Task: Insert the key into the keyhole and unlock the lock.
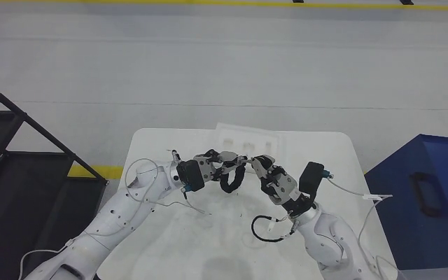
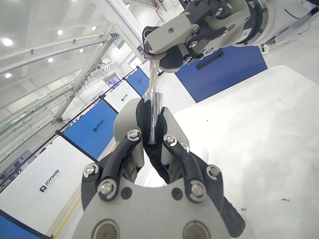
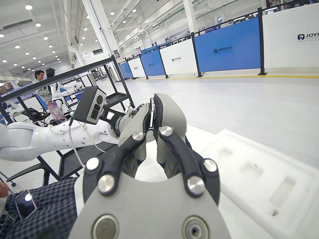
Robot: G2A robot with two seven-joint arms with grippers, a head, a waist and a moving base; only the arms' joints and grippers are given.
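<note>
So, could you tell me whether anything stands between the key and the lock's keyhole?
Nothing visible does. The key, pinched in the right gripper, points straight at the chrome end of the lock held by the left gripper, its tip at that end; whether it has gone in I cannot tell.

Key tip met lock in mid-air

The silver key [image 2: 153, 75], its textured head pinched in the right gripper [image 2: 156, 56], pointed blade-first at the end of the chrome cylinder lock [image 2: 152, 115], tip touching it. The lock, trailing a black cable loop [image 1: 231, 185], sat clamped in the left gripper [image 2: 151, 125], roughly in line with the key.
</note>
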